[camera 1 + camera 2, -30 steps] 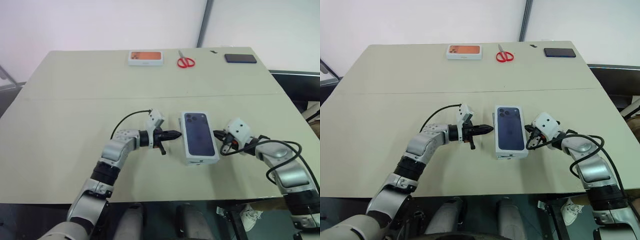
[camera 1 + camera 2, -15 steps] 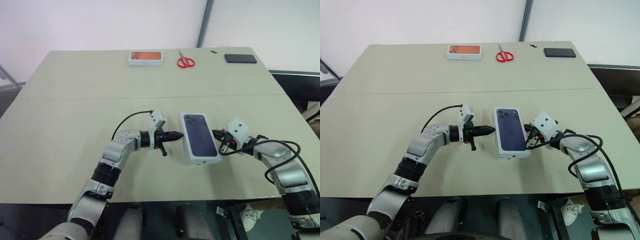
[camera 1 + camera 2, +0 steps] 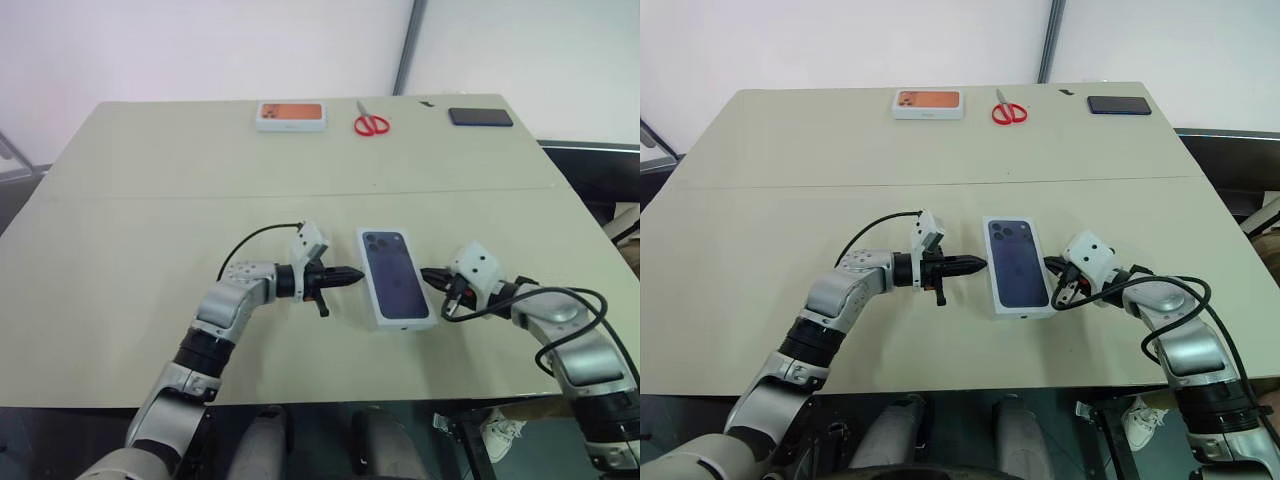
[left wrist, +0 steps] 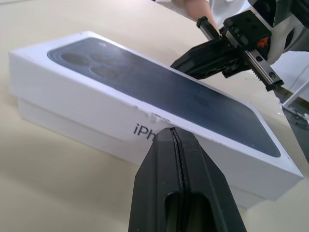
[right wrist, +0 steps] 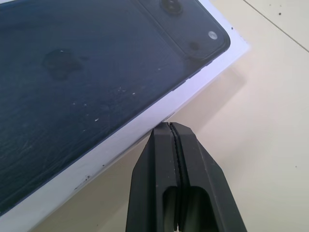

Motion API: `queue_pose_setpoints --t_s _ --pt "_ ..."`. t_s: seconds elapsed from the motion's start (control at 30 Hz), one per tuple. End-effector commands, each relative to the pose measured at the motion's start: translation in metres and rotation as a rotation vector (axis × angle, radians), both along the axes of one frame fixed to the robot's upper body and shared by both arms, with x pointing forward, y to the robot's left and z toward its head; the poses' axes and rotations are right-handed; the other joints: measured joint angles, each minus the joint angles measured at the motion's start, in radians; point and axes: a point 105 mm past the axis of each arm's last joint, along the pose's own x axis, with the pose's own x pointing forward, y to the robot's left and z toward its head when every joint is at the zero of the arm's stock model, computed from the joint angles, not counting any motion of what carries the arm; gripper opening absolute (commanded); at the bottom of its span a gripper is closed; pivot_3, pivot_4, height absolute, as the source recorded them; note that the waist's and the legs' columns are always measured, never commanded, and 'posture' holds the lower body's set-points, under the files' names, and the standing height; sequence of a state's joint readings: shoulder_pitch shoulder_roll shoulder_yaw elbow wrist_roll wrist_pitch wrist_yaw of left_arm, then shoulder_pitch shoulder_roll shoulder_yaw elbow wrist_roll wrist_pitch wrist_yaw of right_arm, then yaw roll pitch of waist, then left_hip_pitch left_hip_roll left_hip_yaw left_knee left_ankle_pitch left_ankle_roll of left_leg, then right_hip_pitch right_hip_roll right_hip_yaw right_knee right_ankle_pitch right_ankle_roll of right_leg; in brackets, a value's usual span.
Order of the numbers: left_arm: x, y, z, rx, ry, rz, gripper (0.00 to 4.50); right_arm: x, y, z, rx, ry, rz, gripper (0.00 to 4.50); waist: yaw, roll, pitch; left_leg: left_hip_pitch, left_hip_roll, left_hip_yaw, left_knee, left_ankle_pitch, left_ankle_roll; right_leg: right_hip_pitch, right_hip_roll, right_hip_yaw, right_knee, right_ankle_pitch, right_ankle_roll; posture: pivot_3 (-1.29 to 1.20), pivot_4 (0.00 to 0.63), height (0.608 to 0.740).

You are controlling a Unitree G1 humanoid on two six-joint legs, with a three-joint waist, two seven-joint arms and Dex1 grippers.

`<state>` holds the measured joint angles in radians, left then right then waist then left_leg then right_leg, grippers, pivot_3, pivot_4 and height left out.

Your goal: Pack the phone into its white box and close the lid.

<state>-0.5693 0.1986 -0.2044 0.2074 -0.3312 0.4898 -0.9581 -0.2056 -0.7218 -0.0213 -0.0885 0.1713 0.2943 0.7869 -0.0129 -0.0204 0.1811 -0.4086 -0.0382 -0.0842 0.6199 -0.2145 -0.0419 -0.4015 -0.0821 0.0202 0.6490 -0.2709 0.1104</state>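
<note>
Change: since a second ago the lid (image 3: 397, 277) has slid a little toward the left end effector (image 3: 352, 274) and swung slightly, its far end leaning more that way; both arms have followed it.
Lid and white box: the lid sits on the white box (image 4: 63, 121), whose lower edge still shows beneath it in the left wrist view — so it looks not fully seated. The phone is presumably inside.
End effectors: both pinched fully shut, holding nothing. The left one's tip is at the lid's left long side; the right end effector (image 3: 430, 275) is at the lid's right long side.
Orientation: the lid's long axis runs away from the robot, the camera picture at the far end.
Risk: sideways nudges from closed tips could skew the lid further or jam it crooked on the white box — pushing the whole pack across the table (image 3: 150, 220) instead of closing it.
</note>
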Motion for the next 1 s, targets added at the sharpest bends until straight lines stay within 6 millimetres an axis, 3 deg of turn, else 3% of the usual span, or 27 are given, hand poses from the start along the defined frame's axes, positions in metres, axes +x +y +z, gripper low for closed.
queue_pose_setpoints --t_s 0.03,0.13,0.23,0.3,0.43,0.53,0.67,0.83,1.0 --pt "0.019 0.001 0.036 -0.093 -0.102 0.058 0.00 0.010 -0.005 0.031 0.016 -0.111 -0.010 0.01 0.002 0.000 0.000 0.000 0.000 0.000 0.001 0.000 0.000 0.000 0.000 0.000 0.000 0.000 0.000 0.00 0.150 0.740" --pt "0.027 -0.001 0.052 -0.134 -0.127 0.071 0.00 0.012 0.004 0.037 0.037 -0.128 0.018 0.01 0.002 0.000 0.000 0.000 0.000 0.000 0.001 0.000 0.000 0.001 0.000 -0.001 0.000 0.000 0.000 0.00 0.150 0.740" --pt "0.030 -0.010 0.052 -0.134 -0.131 0.061 0.00 0.010 0.018 0.040 0.093 -0.126 0.054 0.01 0.002 0.000 0.000 0.000 0.000 0.000 0.001 0.000 0.000 0.001 0.000 -0.001 0.000 0.000 0.000 0.00 0.150 0.740" --pt "0.028 -0.018 0.044 -0.123 -0.118 0.046 0.00 0.003 0.027 0.032 0.107 -0.085 0.102 0.01 0.002 0.000 0.000 0.000 0.000 0.000 0.002 0.000 0.000 0.001 0.000 -0.001 0.000 0.000 0.000 0.00 0.150 0.740" --pt "0.018 -0.029 0.010 0.004 -0.079 -0.016 0.00 -0.010 0.037 0.012 0.078 -0.014 0.152 0.01 0.002 0.000 0.000 0.000 -0.001 -0.001 0.003 0.000 0.000 0.002 0.000 -0.001 0.000 0.000 0.000 0.00 0.150 0.740" --pt "0.007 -0.026 -0.016 0.122 -0.031 -0.071 0.00 -0.015 0.036 -0.003 0.009 0.019 0.162 0.01 -0.002 0.001 0.000 0.000 -0.001 -0.001 0.003 0.000 0.001 0.002 0.000 -0.001 0.000 0.000 0.000 0.00 0.150 0.740" --pt "0.004 -0.015 -0.027 0.163 -0.030 -0.075 0.00 -0.020 0.035 -0.010 -0.033 0.044 0.168 0.01 0.000 0.000 -0.001 0.002 0.000 -0.001 0.002 -0.001 0.001 0.005 0.000 -0.001 0.000 0.000 0.000 0.00 0.150 0.740" --pt "0.006 -0.010 -0.023 0.131 -0.025 -0.056 0.00 -0.018 0.030 -0.014 -0.043 0.063 0.153 0.01 0.001 0.000 -0.001 0.003 0.000 -0.001 0.003 -0.001 0.001 0.006 0.000 -0.001 -0.001 0.000 0.000 0.00 0.150 0.740" --pt "0.021 -0.013 0.005 0.026 -0.084 0.022 0.00 0.000 0.033 0.016 0.073 -0.018 0.103 0.01 0.000 0.000 -0.001 0.003 0.000 -0.001 0.003 -0.001 0.001 0.006 0.000 -0.001 0.000 0.000 0.000 0.00 0.150 0.740"
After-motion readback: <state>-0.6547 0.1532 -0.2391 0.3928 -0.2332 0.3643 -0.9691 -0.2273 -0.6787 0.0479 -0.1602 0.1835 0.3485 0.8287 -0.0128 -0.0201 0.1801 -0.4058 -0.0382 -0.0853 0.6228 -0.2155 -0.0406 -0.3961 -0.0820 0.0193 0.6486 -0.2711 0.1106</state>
